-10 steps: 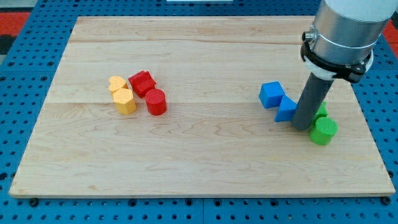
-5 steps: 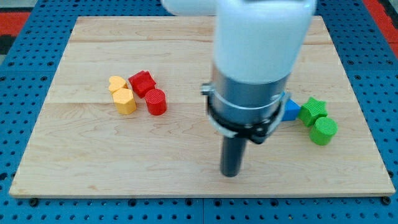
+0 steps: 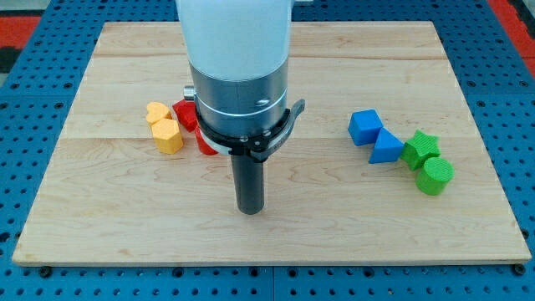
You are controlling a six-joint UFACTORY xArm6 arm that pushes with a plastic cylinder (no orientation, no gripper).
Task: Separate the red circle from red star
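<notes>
The red star [image 3: 184, 113] and the red circle [image 3: 204, 147] lie close together at the board's left; the arm's body hides part of both. My tip [image 3: 249, 210] rests on the board below and to the right of them, a short way from the red circle. Two yellow blocks, a heart [image 3: 156, 113] and a hexagon-like one [image 3: 169, 135], sit touching just left of the red pair.
At the view's right stand a blue cube [image 3: 364, 127], a blue triangular block [image 3: 385, 147], a green star [image 3: 420, 148] and a green cylinder [image 3: 435, 176], bunched together. The wooden board [image 3: 125, 226] lies on a blue pegboard.
My tip has swept from the blue and green blocks at the right across the board's lower middle to the left. No block has visibly moved.
</notes>
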